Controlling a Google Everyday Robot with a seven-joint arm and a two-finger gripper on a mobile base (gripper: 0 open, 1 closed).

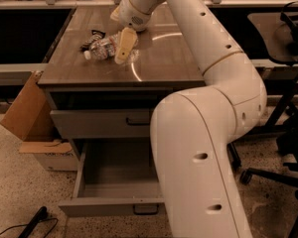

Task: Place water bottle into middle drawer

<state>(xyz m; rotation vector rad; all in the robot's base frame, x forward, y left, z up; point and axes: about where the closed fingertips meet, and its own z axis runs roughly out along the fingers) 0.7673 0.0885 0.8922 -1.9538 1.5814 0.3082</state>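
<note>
The gripper (125, 45) is coming down towards the right end of the water bottle (101, 48), overlapping it in this view; it is open and has no hold on the bottle yet. The water bottle lies on its side, cap end pointing away from the gripper. Just behind the bottle, touching or nearly touching it, sits a dark snack wrapper (92, 35). Under the bottle is the wooden cabinet top (164, 63), on which it rests. Below the bottle, on the cabinet's front, the upper drawer front (97, 124) is shut. Further below the bottle, the middle drawer (107, 208) is pulled well out and nothing shows inside the part that the white arm (203, 148) leaves visible. Judging by this, the drawer is ready and the approach is still under way; the grasp, the lift, the carry down to the drawer and the release are all left to do
</note>
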